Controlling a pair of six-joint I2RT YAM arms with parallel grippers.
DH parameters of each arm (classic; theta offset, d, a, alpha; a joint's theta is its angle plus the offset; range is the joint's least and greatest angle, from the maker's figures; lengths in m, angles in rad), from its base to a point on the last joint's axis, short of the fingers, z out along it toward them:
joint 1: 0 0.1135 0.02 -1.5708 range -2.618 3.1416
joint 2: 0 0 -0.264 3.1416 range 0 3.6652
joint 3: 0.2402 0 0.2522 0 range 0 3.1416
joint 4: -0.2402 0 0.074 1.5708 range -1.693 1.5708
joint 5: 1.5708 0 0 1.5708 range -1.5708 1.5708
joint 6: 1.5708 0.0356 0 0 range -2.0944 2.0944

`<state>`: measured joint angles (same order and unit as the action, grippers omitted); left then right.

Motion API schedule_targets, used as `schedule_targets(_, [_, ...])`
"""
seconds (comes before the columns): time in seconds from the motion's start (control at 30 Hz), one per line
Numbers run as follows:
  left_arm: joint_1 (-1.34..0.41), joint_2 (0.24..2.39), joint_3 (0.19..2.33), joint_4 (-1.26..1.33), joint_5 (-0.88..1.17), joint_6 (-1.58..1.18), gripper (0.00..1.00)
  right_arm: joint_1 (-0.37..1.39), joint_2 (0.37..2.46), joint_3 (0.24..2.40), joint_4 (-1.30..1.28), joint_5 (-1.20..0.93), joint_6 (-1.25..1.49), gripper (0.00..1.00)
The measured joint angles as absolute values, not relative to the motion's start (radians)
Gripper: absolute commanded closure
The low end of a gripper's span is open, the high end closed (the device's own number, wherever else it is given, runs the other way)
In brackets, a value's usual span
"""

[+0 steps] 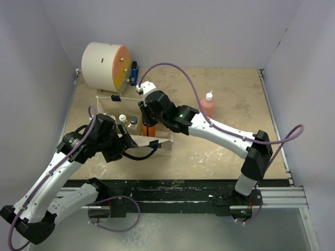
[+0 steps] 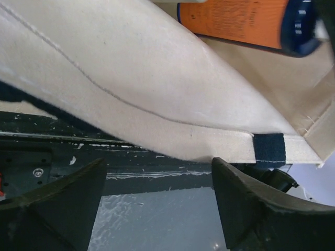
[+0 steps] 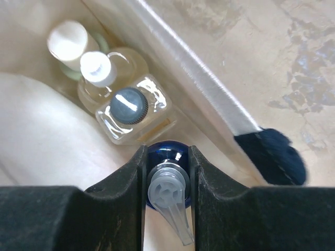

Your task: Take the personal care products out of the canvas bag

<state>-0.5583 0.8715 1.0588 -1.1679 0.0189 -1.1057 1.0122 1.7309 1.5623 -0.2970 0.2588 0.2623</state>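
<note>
While the left fingers point(image 2: 57, 204) are hanging spread wide at the near rim of the canvas bag point(image 2: 157, 78), the bag is holding a green jar point(image 3: 68, 42), a yellowish bottle point(image 3: 99, 70) and a clear bottle point(image 3: 133, 110); inside it the right fingers point(image 3: 125, 193) are clamping the blue cap of the orange bottle point(image 2: 235, 21), and a pink bottle point(image 1: 208, 104) is standing on the tabletop point(image 1: 235, 94).

The cream canvas bag point(image 2: 157, 94) fills the upper view, a navy tab point(image 2: 268, 148) on its rim; the orange dark-capped bottle point(image 2: 235, 21) shows top right; the left claw point(image 2: 158, 167) is spread wide beneath.
</note>
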Motion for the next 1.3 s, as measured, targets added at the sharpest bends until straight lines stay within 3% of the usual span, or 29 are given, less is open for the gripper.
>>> schedule_targets(0.47, [-0.558, 0.791, 1.076, -1.173, 0.031, -1.106, 0.11, 1.01, 1.596, 1.991, -0.764, 0.356, 0.536, 1.0])
schedule_targets(0.83, [-0.558, 0.748, 1.076, -1.181, 0.031, -1.107, 0.11, 0.957, 1.409, 2.168, -1.101, 0.513, 0.614, 1.0])
schedule_targets(0.97, [-0.558, 0.738, 1.076, -1.198, 0.03, -1.108, 0.1, 0.889, 1.281, 2.038, -1.134, 0.568, 0.619, 1.0])
schedule_targets(1.13, [-0.558, 0.737, 1.08, -1.213, 0.03, -1.114, 0.1, 0.729, 1.125, 1.668, -1.048, 0.597, 0.583, 1.0])
schedule_targets(1.3, [-0.558, 0.738, 1.1, -1.235, 0.03, -1.117, 0.09, 0.54, 1.127, 1.394, -0.857, 0.567, 0.511, 1.0])
